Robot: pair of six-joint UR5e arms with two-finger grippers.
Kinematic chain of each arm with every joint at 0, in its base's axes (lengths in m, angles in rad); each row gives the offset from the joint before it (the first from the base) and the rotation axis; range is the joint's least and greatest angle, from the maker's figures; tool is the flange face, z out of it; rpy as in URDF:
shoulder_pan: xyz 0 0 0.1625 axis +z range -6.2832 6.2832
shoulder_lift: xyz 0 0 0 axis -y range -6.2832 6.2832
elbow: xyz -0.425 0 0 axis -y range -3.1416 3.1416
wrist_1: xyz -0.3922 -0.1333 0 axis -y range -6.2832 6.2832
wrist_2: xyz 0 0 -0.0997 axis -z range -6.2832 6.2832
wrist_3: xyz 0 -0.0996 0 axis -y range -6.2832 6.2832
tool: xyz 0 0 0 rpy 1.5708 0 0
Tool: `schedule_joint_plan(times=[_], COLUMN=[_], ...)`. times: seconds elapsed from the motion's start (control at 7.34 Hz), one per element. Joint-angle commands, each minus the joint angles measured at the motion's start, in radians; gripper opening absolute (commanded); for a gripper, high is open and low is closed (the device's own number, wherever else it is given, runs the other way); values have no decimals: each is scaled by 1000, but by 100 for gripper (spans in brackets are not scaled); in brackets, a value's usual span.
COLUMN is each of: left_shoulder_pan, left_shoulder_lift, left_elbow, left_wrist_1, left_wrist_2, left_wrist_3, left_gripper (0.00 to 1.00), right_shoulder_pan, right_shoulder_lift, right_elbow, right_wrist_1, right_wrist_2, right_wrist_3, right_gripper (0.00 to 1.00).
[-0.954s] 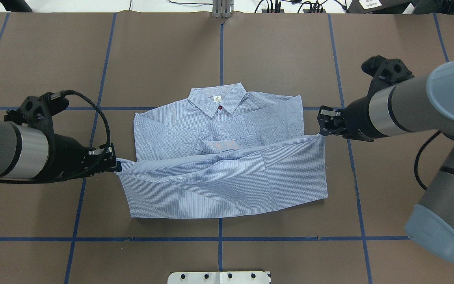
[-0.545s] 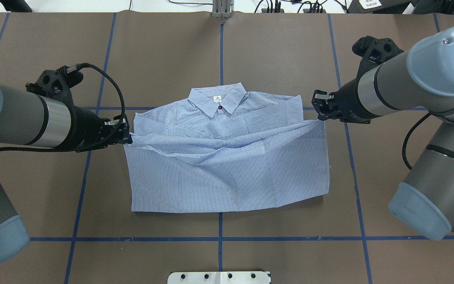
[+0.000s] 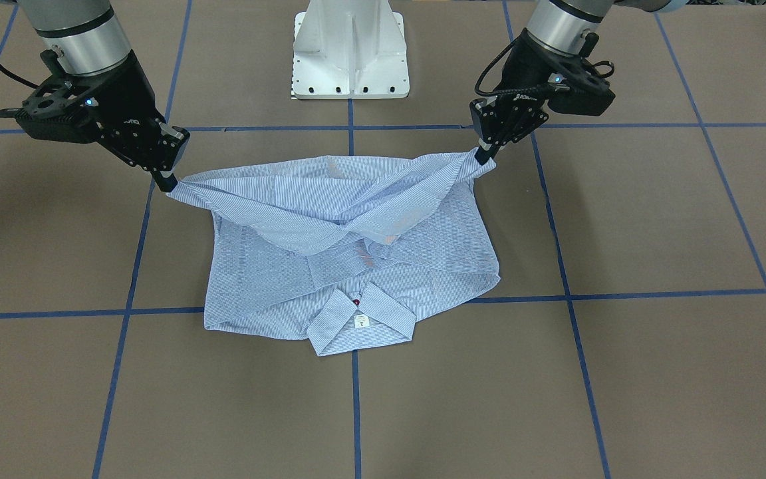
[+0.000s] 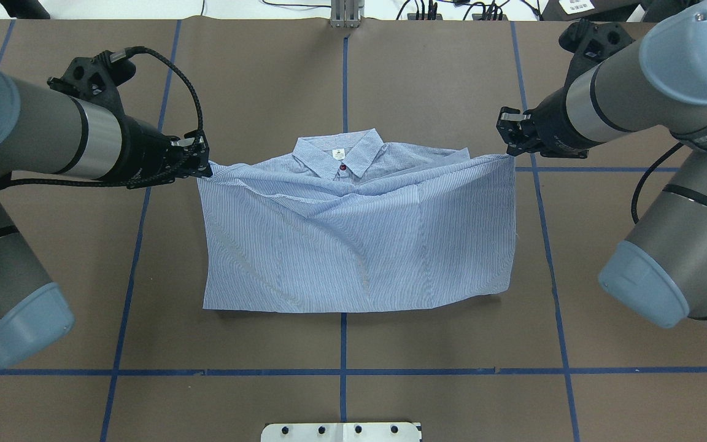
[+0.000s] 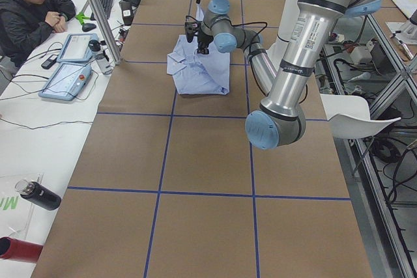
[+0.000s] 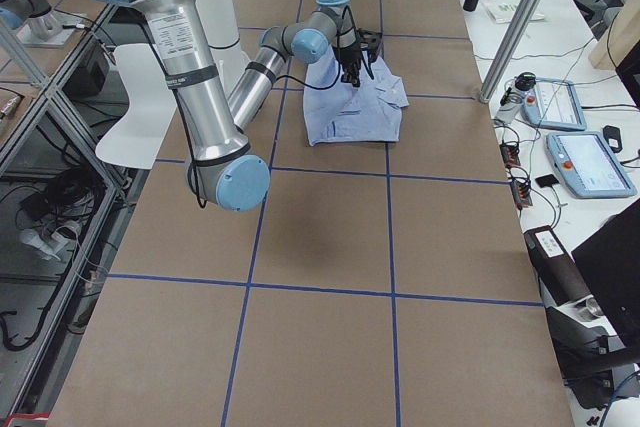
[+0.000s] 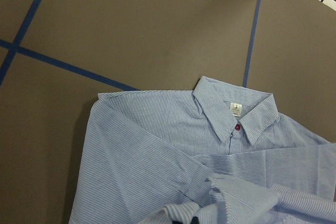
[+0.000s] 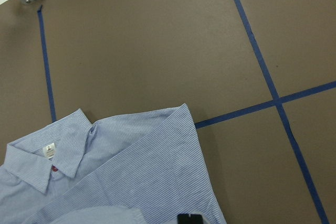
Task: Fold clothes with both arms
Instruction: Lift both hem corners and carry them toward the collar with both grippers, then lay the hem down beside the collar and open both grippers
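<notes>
Shirt (image 4: 359,245), light blue with fine white stripes, lies at the middle of the brown-papered table (image 4: 452,73), with its collar (image 4: 310,150) on the side away from my base. I have it by its two hem corners. My left gripper (image 4: 205,169) is pinched closed on one corner, above the shirt's shoulder on my left. My right gripper (image 4: 507,147) is pinched closed on the other corner, above the opposite shoulder. Both corners are off the table, and the edge between them sags, with a dip at its middle. This raised lower half is doubled over the body of the shirt. Its held edge is just short of the collar, so the collar, the small white neck label (image 4: 337,153) and a dark red button (image 4: 342,166) show beyond it. The fold line rests on the table on the side near my base. My fingertips are in plain view, with only the very tip of each corner in their grip, and it looks firm.
</notes>
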Motion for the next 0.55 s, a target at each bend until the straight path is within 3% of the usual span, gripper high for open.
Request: schedule_joint_plan(times=[0.0, 0.14, 0.41], left_shoulder_pan=[-3, -5, 3], left_shoulder_lift=[-53, -47, -48], left_elbow=[117, 155, 273], left_wrist_1=[-4, -4, -30], left_wrist_2=[3, 15, 79], left_wrist_3=[70, 166, 245], left_gripper=[0, 0, 0], right_shoulder_pan=[6, 6, 6], right_shoulder_lift=[-7, -5, -11], right_elbow=[-84, -118, -240], right_wrist_1=[1, 2, 158], right_wrist_2=[1, -2, -4], right_wrist_3=[-63, -104, -111], right_gripper=[0, 0, 0])
